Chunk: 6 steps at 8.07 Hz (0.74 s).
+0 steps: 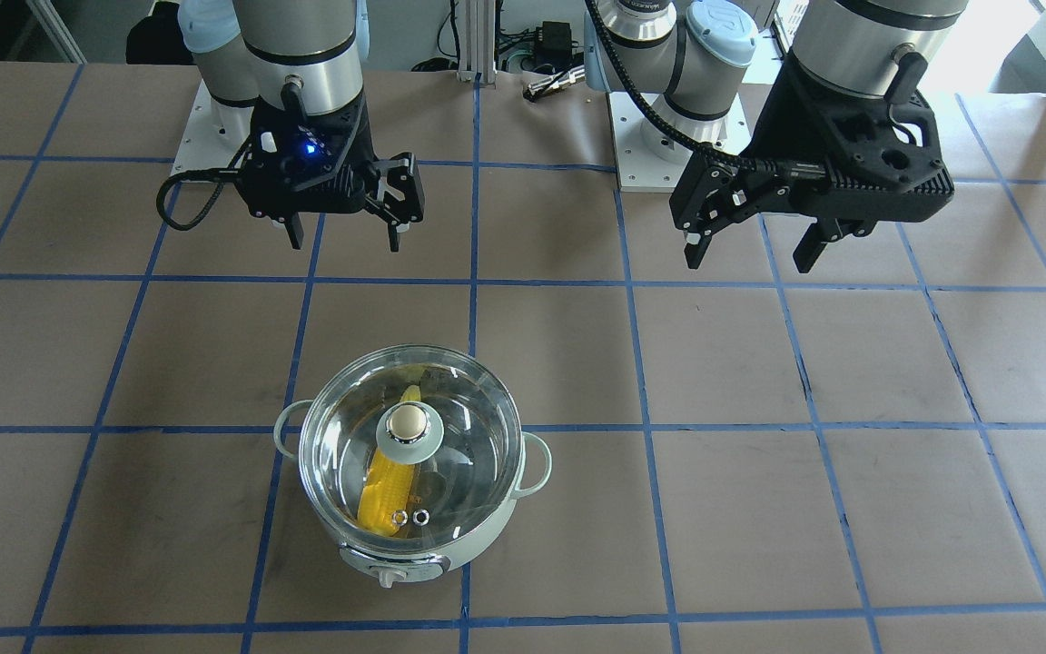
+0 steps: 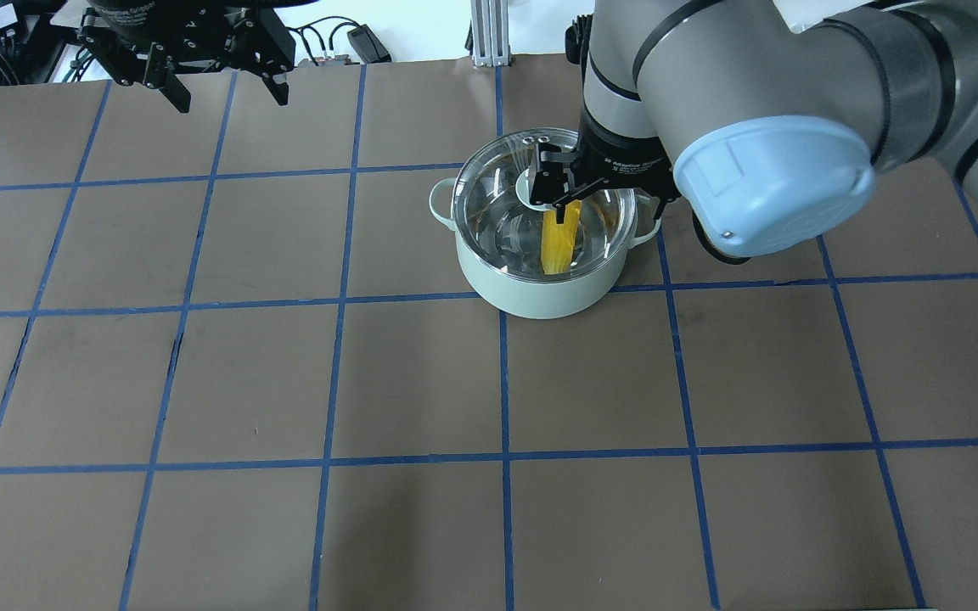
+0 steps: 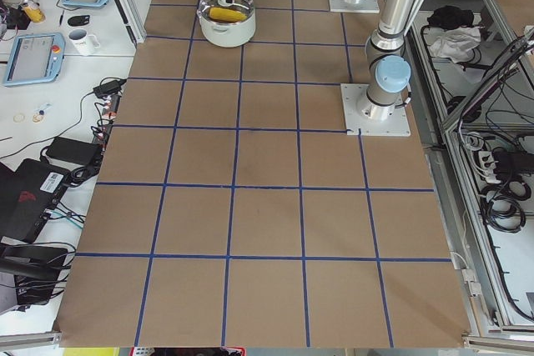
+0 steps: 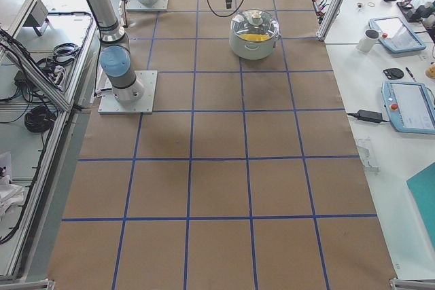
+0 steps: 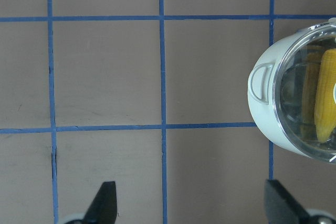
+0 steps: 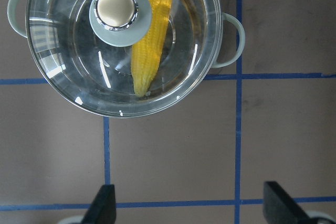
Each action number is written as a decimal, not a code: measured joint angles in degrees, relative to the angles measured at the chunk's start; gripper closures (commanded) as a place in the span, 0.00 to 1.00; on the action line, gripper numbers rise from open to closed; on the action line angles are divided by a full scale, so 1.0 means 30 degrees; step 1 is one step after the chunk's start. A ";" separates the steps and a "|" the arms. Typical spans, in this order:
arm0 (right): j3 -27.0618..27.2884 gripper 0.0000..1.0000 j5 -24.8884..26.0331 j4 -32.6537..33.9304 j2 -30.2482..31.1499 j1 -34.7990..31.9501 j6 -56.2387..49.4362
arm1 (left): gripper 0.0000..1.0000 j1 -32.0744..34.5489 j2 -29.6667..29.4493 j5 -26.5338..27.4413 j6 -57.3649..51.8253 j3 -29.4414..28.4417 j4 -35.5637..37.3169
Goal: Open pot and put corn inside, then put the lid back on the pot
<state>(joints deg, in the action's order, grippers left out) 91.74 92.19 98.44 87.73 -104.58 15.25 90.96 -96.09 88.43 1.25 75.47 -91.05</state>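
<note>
The pot (image 5: 266, 121) ran off the left wrist view at 3 o'clock. Overhead, the right pincer (image 2: 559, 197) hid the knob on the lid (image 2: 489, 212).

Brown table (image 3: 267, 223) gridded with blue tape (image 3: 267, 187); at nine o'clock in the left-end view, a white bench (image 3: 50, 97) carries a tablet (image 3: 33, 57), a mug (image 3: 83, 40) and a black adapter (image 3: 71, 149)

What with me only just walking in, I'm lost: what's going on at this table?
The job looks about done. The corn lies inside the pot, and the glass lid is seated on top. Neither arm is handling anything: the left hand and the right hand both hang open on the robot's side of the pot, touching nothing.
</note>
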 measured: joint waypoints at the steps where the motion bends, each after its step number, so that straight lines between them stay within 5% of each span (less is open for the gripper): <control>1: 0.0001 0.00 -0.0001 -0.0658 0.0461 0.0416 -0.0686 | 0.00 0.0001 0.0005 0.0003 -0.0004 -0.0010 -0.0001; 6: -0.1283 0.00 -0.0763 -0.2678 0.1540 0.3967 -0.3267 | 0.00 -0.0006 0.0166 -0.0043 0.0006 -0.0042 -0.0027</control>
<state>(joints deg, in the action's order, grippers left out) 87.89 89.90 90.41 92.35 -92.68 5.45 90.95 -95.59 88.30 1.27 75.35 -91.14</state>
